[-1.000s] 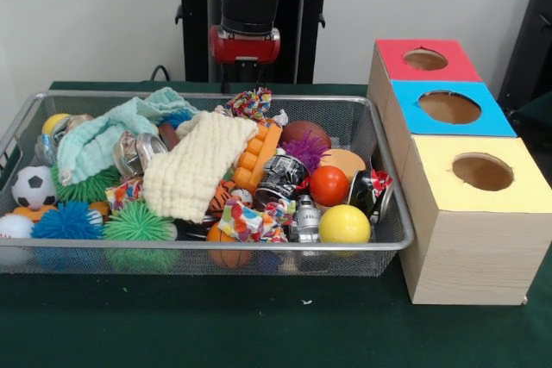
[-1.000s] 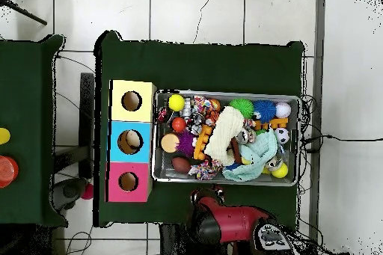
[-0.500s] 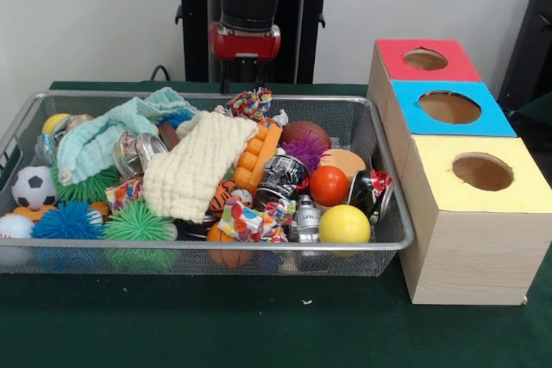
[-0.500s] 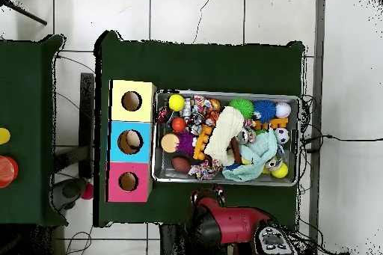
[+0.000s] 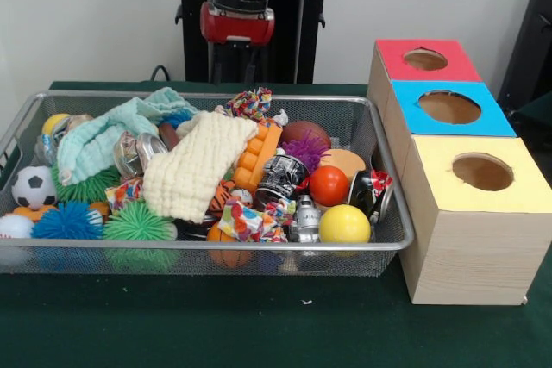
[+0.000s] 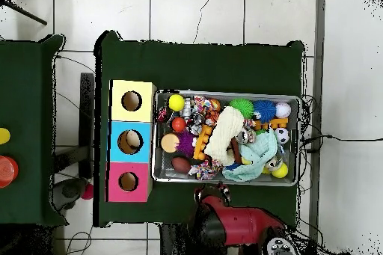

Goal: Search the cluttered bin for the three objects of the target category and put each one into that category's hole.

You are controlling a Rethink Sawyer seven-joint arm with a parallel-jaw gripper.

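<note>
A wire bin (image 5: 259, 252) holds a heap of toys, cloths and cans. At its front lie a yellow ball (image 5: 344, 223), an orange-red ball (image 5: 329, 185), a green spiky ball (image 5: 136, 223) and a blue spiky ball (image 5: 66, 221). A soccer ball (image 5: 33, 187) sits at the left. A cream cloth (image 5: 197, 164) and a mint cloth (image 5: 112, 131) cover the middle. My gripper (image 5: 235, 62) hangs behind the bin's far rim, above it and clear of everything. In the overhead view the gripper (image 6: 213, 191) sits just outside the bin (image 6: 227, 92).
A wooden box stands right of the bin with a red hole (image 5: 425, 59), a blue hole (image 5: 449, 107) and a yellow hole (image 5: 482, 171). Crushed cans (image 5: 280, 178) and a purple spiky ball (image 5: 305, 151) lie mid-bin. A second green table (image 6: 22, 132) stands beside the box.
The arm has lifted and moved a little to the left behind the bin's far rim. Nothing in the bin has moved.
</note>
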